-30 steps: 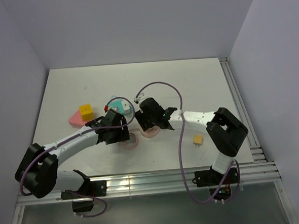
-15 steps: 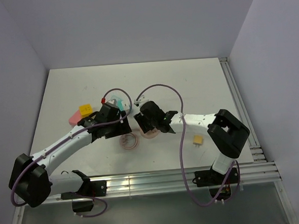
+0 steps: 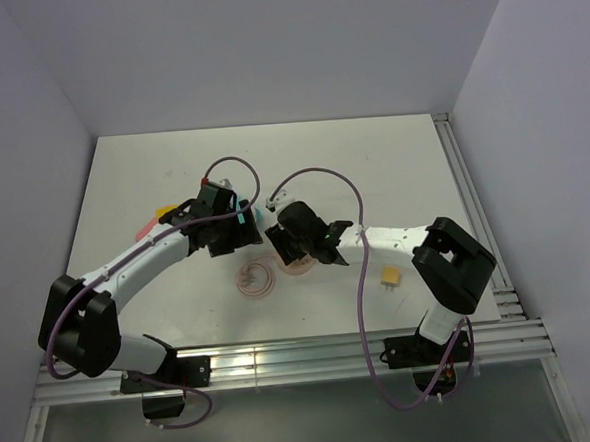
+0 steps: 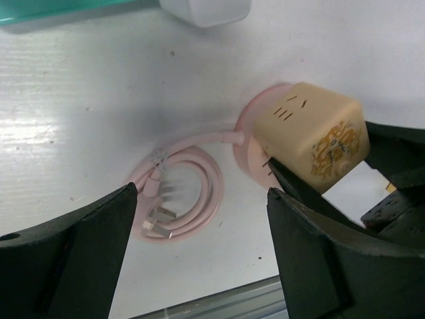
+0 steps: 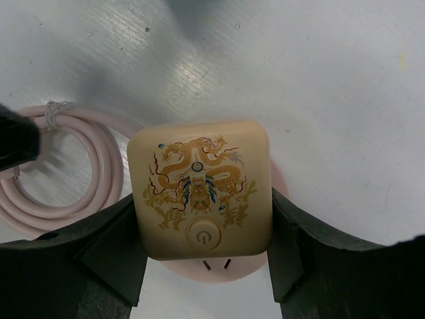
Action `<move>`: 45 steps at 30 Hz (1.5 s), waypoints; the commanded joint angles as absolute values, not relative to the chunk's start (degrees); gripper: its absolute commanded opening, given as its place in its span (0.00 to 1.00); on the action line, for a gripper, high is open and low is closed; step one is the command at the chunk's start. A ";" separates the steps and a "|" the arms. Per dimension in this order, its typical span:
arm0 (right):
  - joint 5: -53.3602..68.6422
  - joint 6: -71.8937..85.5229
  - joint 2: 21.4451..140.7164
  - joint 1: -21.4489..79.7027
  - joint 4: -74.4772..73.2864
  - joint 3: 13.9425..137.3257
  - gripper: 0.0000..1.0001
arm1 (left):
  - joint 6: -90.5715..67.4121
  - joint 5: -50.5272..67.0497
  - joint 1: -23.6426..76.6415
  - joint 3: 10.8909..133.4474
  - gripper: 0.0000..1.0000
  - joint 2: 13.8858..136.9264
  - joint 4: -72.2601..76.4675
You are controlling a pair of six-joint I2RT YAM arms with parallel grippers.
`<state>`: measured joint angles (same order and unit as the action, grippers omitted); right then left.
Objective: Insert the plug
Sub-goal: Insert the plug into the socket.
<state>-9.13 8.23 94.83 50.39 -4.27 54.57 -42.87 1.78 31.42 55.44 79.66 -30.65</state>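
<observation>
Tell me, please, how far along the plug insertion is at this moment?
Done: the right gripper is closed on the socket cube, steadying it. In hand: the left gripper hangs open and empty above the coiled pink cable, whose plug lies loose. Left: finish pushing the cube, itself the plug, into the round pink socket and let go; the sockets that show on the cube are empty.

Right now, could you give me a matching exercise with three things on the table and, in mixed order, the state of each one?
Things:
1. dragon cube socket
2. pink cable
3. small yellow plug

States:
A. lies alone, nothing touching it
B. coiled flat on the table
C. clamped between the jaws of the right gripper

Pairs: 1-C; 2-B; 3-A
</observation>
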 commanded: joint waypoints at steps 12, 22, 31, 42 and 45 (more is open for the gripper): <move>-6.24 8.35 92.64 51.15 -1.23 49.92 0.00 | -41.40 10.54 30.24 63.72 0.88 89.47 -23.91; -7.03 8.26 92.37 51.15 0.35 49.92 0.33 | -41.13 13.62 27.69 62.67 0.88 88.51 -24.25; -8.53 8.17 88.95 50.98 0.35 51.77 0.66 | -40.61 13.27 26.10 61.70 0.88 84.99 -25.66; -9.23 8.44 86.05 50.89 -1.58 52.56 0.91 | -40.43 13.01 25.93 61.70 0.88 83.24 -26.72; -9.75 8.88 83.86 50.80 -1.76 52.38 0.91 | -40.43 12.57 25.84 61.61 0.88 82.53 -26.98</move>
